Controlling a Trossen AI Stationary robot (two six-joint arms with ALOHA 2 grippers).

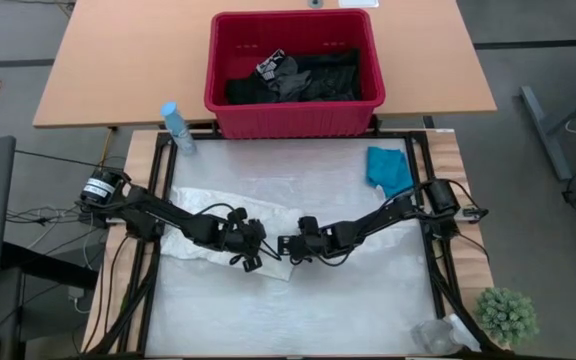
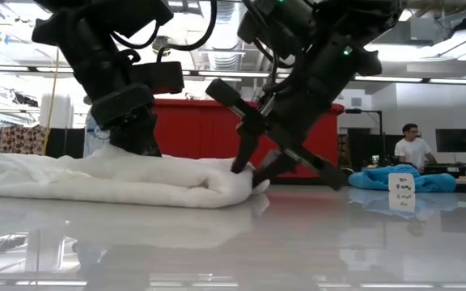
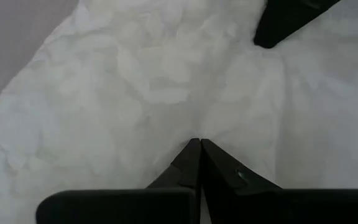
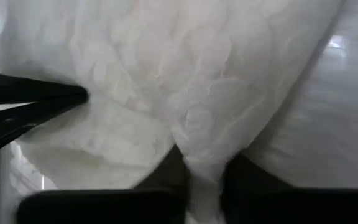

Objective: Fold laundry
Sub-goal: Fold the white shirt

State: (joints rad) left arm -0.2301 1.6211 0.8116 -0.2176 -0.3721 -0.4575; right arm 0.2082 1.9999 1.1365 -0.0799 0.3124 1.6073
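Folding has barely begun. The white lacy garment [image 1: 208,225] lies at table centre-left, right gripper [image 1: 290,247] pinching its edge, left gripper [image 1: 253,240] closed, pressing it. Teal garment [image 1: 389,168] at two o'clock, black clothes [image 1: 303,78] in the red basket [image 1: 230,100] at twelve remain.

An open-plan lab or office workspace. Strip ceiling lights [image 2: 217,61] run overhead. A seated person in a white shirt [image 2: 413,149] faces a dark monitor [image 2: 457,140] beyond the table's far edge.

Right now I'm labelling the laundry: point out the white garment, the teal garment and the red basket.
white garment [image 1: 200,205]: high view, its bare left part.
teal garment [image 1: 389,167]: high view, its middle.
red basket [image 1: 292,112]: high view, its front wall.
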